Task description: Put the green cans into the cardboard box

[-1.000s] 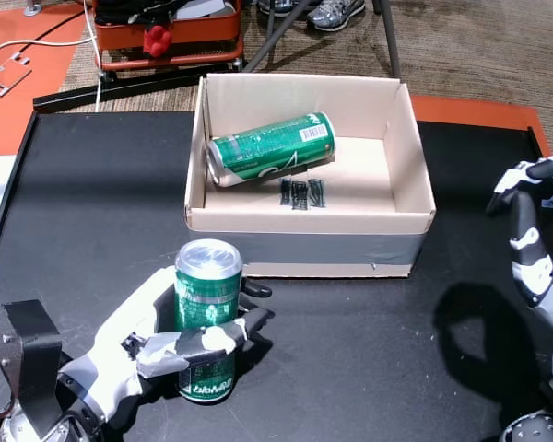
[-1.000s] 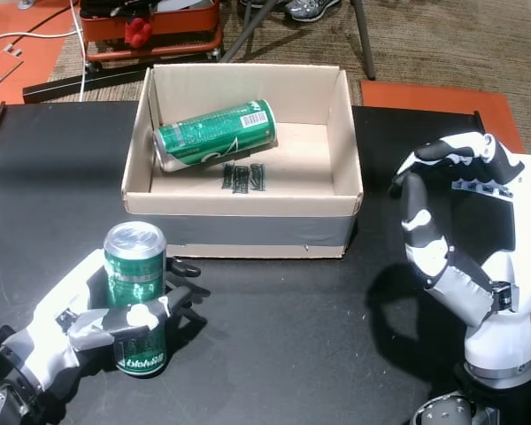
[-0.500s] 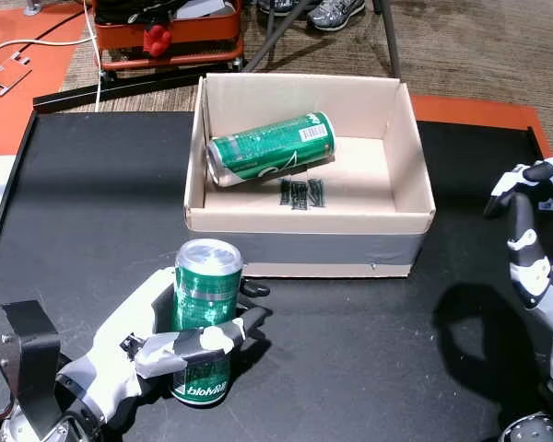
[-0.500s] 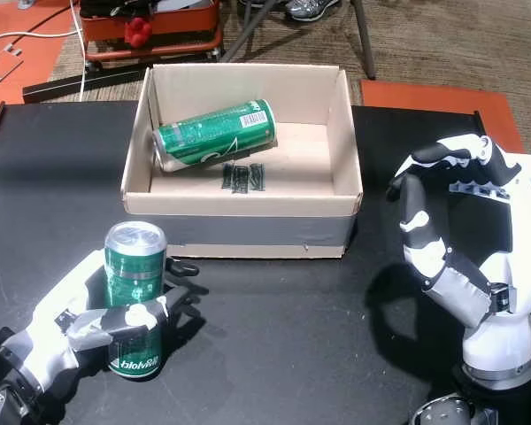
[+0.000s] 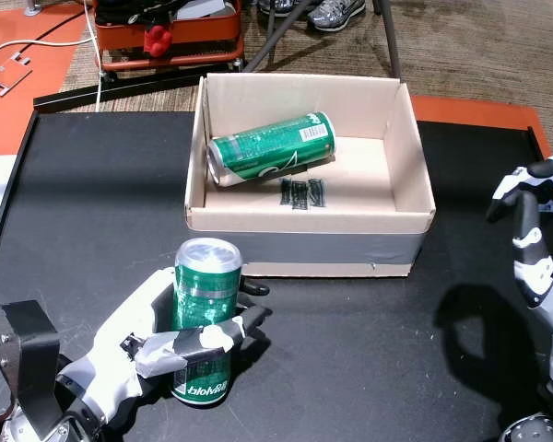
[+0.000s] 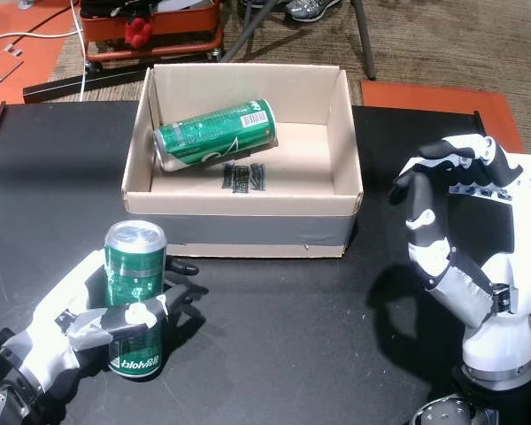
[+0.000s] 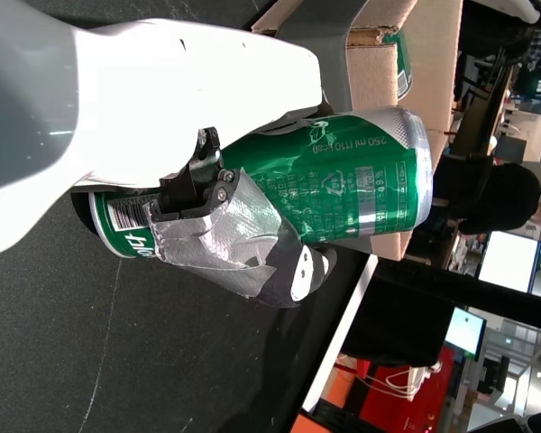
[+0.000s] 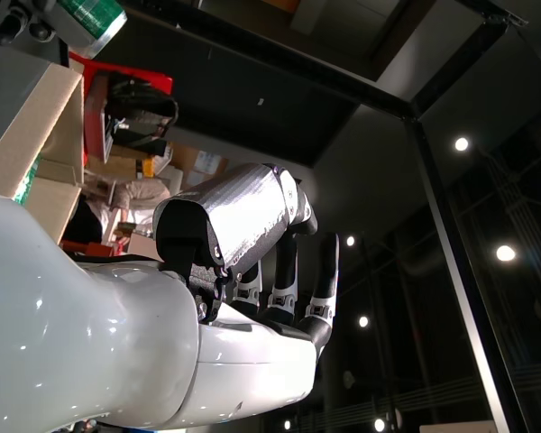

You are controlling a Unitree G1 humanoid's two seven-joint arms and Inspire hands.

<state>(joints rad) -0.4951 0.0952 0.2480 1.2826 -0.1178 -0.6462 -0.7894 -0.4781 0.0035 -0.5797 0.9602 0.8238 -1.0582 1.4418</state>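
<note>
An upright green can (image 5: 203, 318) (image 6: 134, 299) stands on the black table in front of the cardboard box (image 5: 309, 232) (image 6: 241, 226). My left hand (image 5: 143, 354) (image 6: 75, 328) is shut on it, thumb across its front; the left wrist view shows the green can (image 7: 343, 194) gripped by the taped thumb. A second green can (image 5: 272, 147) (image 6: 215, 134) lies on its side inside the box, at its back left. My right hand (image 5: 535, 249) (image 6: 456, 221) hovers to the right of the box, fingers curled apart, holding nothing; the right wrist view shows that hand (image 8: 252, 244) empty.
The black table (image 5: 92, 203) ends at an orange border (image 5: 470, 112) behind the box. A red cart (image 5: 166, 37) and chair legs stand on the carpet beyond. Small black print (image 5: 300, 193) marks the box floor. A person's shoes (image 5: 336, 11) are at the top.
The held can is in nearly the same place as a second ago. My right hand has stayed in place and its fingers have hardly moved.
</note>
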